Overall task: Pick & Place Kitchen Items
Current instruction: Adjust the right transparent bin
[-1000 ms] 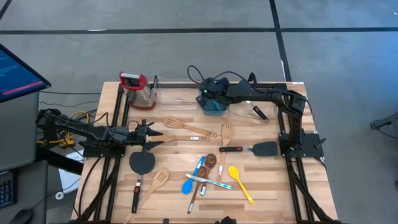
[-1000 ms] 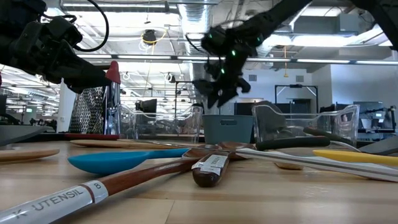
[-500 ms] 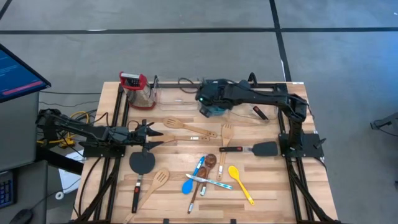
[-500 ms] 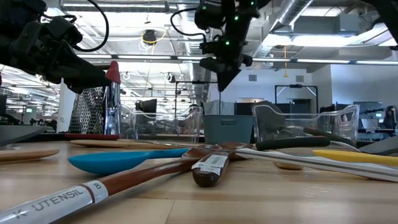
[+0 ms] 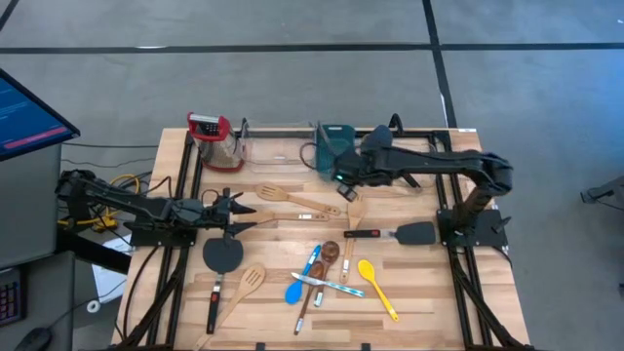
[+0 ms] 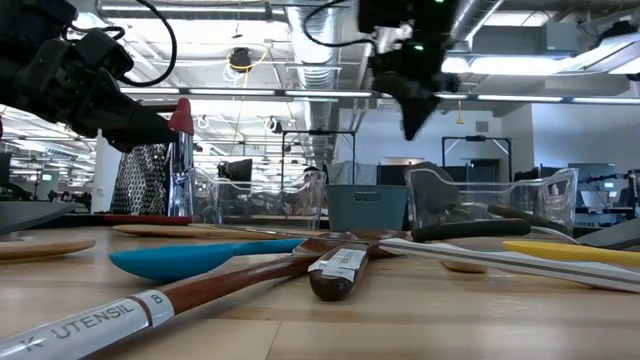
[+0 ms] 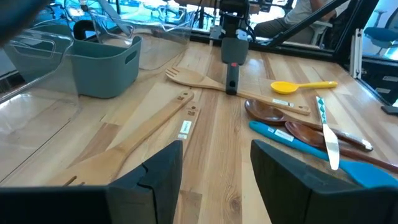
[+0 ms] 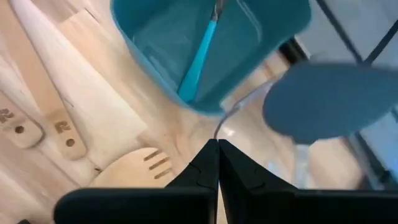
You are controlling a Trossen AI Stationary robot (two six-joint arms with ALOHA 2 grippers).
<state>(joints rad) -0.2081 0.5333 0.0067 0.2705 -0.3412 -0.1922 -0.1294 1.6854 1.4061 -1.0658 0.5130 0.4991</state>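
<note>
My right gripper (image 5: 343, 182) is shut and empty, raised above the table just near of the teal tub (image 5: 333, 144); it also shows in the low view (image 6: 412, 122). In the right wrist view its fingertips (image 8: 217, 148) meet, and beyond them a blue utensil (image 8: 200, 56) leans inside the tub (image 8: 155, 37). My left gripper (image 5: 244, 214) is open and empty at the table's left, above the black spatula (image 5: 222, 255). Wooden spatulas (image 5: 292, 199), a wooden fork (image 5: 356, 209), a blue spoon (image 5: 295, 289), a brown spoon (image 5: 329, 253) and a yellow spoon (image 5: 375, 283) lie flat on the table.
A red-topped grater (image 5: 216, 142) stands at the far left. Clear bins (image 5: 268, 151) (image 5: 402, 172) flank the tub along the far edge. A second black spatula with a black handle (image 5: 409, 234) lies near the right arm's base. A wooden slotted spoon (image 5: 250, 283) lies at the near left.
My right gripper has risen from the teal tub and gone toward the table's near and right side, still moving near the wooden fork's far end. The tub now shows uncovered in the high view.
</note>
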